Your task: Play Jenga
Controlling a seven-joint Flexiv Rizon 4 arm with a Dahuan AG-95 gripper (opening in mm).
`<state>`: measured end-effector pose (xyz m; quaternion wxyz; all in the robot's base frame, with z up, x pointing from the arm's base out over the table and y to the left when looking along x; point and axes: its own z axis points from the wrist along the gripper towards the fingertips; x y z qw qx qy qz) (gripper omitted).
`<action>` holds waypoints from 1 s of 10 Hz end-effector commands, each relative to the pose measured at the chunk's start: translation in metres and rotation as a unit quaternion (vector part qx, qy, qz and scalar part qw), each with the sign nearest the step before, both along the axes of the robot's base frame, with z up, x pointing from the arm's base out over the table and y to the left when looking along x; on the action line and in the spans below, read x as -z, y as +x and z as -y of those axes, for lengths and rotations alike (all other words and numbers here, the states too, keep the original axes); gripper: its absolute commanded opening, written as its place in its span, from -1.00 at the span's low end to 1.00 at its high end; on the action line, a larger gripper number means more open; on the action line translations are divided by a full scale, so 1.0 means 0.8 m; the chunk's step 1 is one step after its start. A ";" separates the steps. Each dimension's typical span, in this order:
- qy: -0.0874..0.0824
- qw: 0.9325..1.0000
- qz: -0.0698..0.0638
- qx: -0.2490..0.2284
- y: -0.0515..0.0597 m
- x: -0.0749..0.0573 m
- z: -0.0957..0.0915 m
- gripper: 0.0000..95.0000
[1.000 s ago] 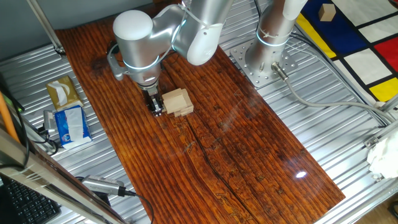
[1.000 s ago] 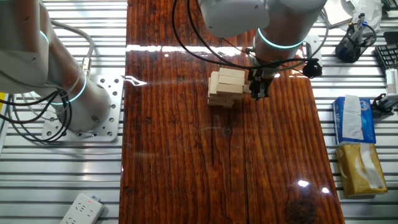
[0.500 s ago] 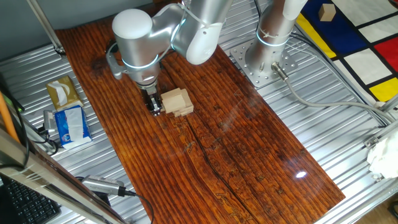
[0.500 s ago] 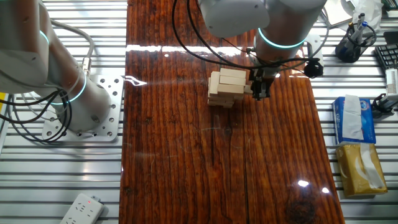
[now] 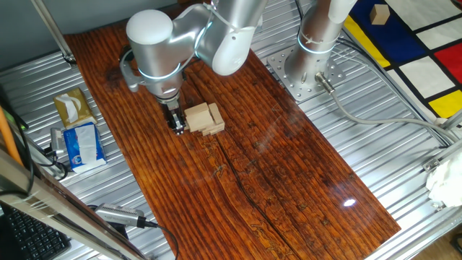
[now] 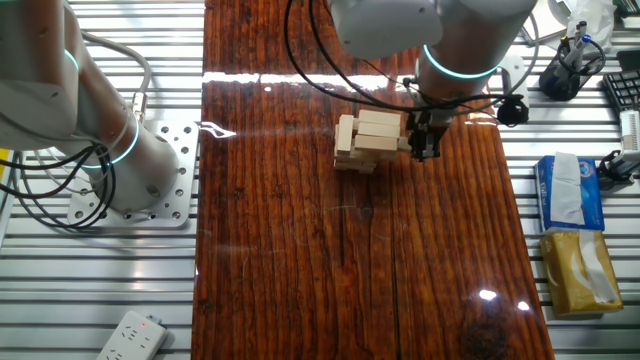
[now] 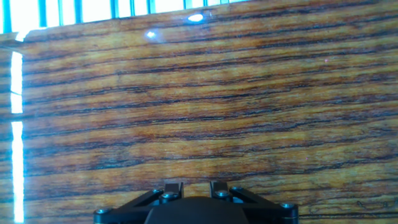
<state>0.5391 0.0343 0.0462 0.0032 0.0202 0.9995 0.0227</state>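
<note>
The game looks only just begun. The Jenga stack (image 5: 203, 118) stands in one piece on the wooden tabletop (image 5: 289, 180), a few layers high, and no loose block lies beside it. One block seems to stick out toward the tool, so a pull or push may be under way, but that is a guess. Taking a block out and laying it on top is all left to do.

From left to right in one fixed view: one tan tissue pack (image 5: 73, 106) and one blue tissue pack (image 5: 81, 144) off the tabletop, then one tool (image 5: 177, 124), then one Jenga stack just beside it. Far off at the top right sits one small wooden cube (image 5: 379, 14), which is not part of the game.

The tool is right at the side of the stack, low down. I cannot tell whether it is gripping a block or how far its fingers are apart. The hand view shows only bare wood, the metal slats beyond its edge and the tool's fingers.
</note>
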 end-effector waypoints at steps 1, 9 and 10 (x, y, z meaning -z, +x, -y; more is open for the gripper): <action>0.000 1.000 -0.001 0.000 0.001 0.000 -0.001 -1.00; 0.001 1.000 -0.001 0.002 0.016 -0.005 0.001 -1.00; 0.001 1.000 -0.001 0.001 0.022 -0.007 0.003 -1.00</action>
